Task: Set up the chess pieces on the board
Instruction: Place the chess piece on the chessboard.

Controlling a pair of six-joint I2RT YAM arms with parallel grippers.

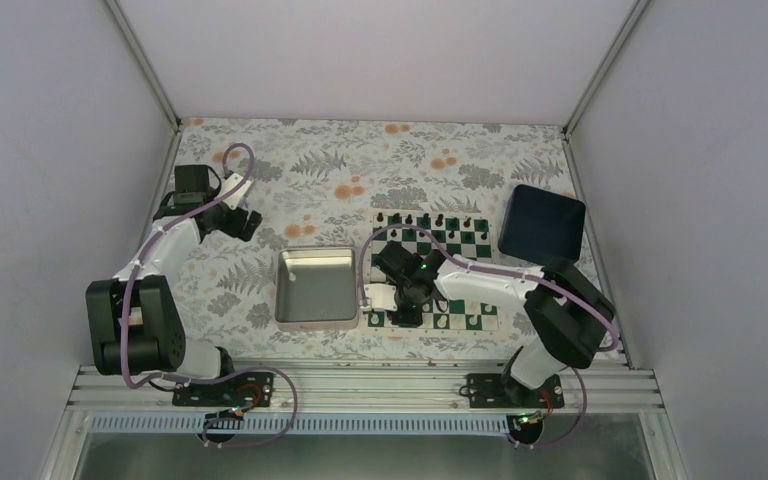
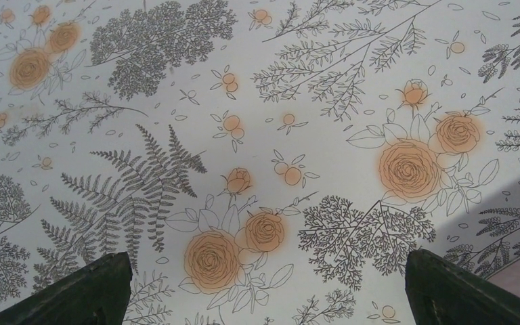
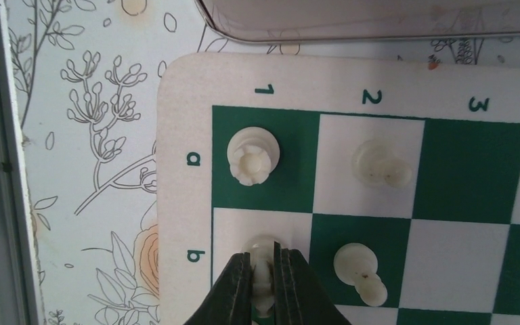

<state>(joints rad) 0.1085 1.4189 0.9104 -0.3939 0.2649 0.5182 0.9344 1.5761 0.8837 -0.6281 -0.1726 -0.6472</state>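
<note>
The green and white board (image 1: pixel 465 262) lies right of centre; its corner shows in the right wrist view (image 3: pixel 183 95). My right gripper (image 3: pixel 263 267) is shut on a cream-white piece (image 3: pixel 263 252) standing on the white square b1. A white rook (image 3: pixel 252 156) stands on a1, with white pawns on a2 (image 3: pixel 378 164) and b2 (image 3: pixel 357 269). In the top view the right gripper (image 1: pixel 407 308) is over the board's near left corner. Black pieces (image 1: pixel 430 220) line the far edge. My left gripper (image 2: pixel 264 284) is open and empty over the flowered cloth, far left (image 1: pixel 232 222).
A square silver metal tray (image 1: pixel 316 286) sits just left of the board; its rim shows in the right wrist view (image 3: pixel 379 30). A dark blue box (image 1: pixel 542 223) stands at the board's far right corner. Grey walls enclose the table on three sides.
</note>
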